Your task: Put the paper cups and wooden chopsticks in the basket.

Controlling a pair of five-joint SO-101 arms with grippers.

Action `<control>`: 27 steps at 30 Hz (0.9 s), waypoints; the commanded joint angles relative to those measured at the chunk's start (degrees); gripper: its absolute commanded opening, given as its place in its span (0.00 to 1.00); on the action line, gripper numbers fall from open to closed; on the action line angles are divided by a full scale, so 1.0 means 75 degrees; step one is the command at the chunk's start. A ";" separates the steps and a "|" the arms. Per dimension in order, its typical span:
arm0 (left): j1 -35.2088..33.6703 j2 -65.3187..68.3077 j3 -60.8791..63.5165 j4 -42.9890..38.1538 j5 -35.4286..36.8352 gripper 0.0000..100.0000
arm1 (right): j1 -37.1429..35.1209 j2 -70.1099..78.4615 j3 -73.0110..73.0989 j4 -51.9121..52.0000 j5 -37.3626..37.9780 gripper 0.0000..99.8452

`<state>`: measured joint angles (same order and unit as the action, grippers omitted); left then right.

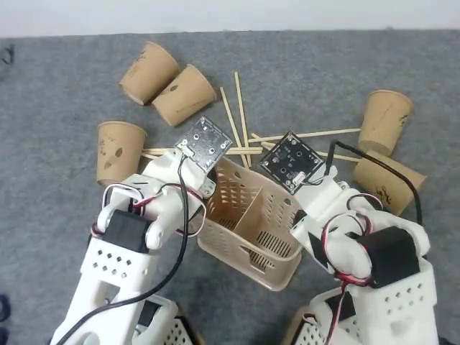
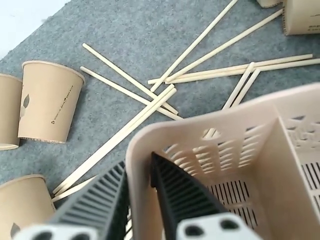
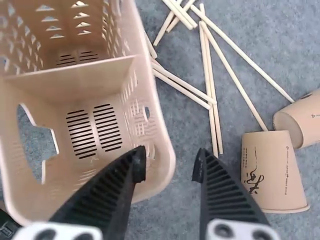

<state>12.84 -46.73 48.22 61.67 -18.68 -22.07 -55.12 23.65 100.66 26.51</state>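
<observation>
A grey felt-like surface (image 1: 302,65) carries a beige slotted plastic basket (image 1: 277,248). Five tan paper cups (image 1: 149,72) sit on both sides of it, and pale wooden chopsticks (image 1: 241,118) lie scattered beyond it.

Basket (image 1: 241,190): was beige, slot- and triangle-perforated.
Paper cups (image 1: 118,151): were brown, with dark marks.
Chopsticks (image 1: 241,118): were pale wood.
Table (image 1: 57,86): was grey.
End effector fingers (image 3: 220,195): were black, ribbed.

The right hand (image 3: 167,162) is hovering, fingers parted, over the basket (image 3: 60,80) rim. Nearby, chopsticks (image 3: 210,85) and two paper cups (image 3: 270,170) are lying.
</observation>
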 commanded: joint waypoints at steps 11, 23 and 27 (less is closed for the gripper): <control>-0.0211 0.0223 0.0697 -0.0047 -0.0035 0.01 | 0.0275 -0.0123 0.1348 -0.0627 0.0680 0.01; -0.0926 0.0211 -0.0287 0.1653 -0.0961 0.31 | 0.1061 -0.0053 0.1407 -0.3018 0.3938 0.01; -0.1032 0.0211 -0.0428 0.1629 -0.1114 0.33 | 0.1037 -0.0018 0.1559 -0.3593 0.4021 0.01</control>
<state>7.65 -46.64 43.47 70.90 -24.57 -18.02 -54.95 34.81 78.42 54.37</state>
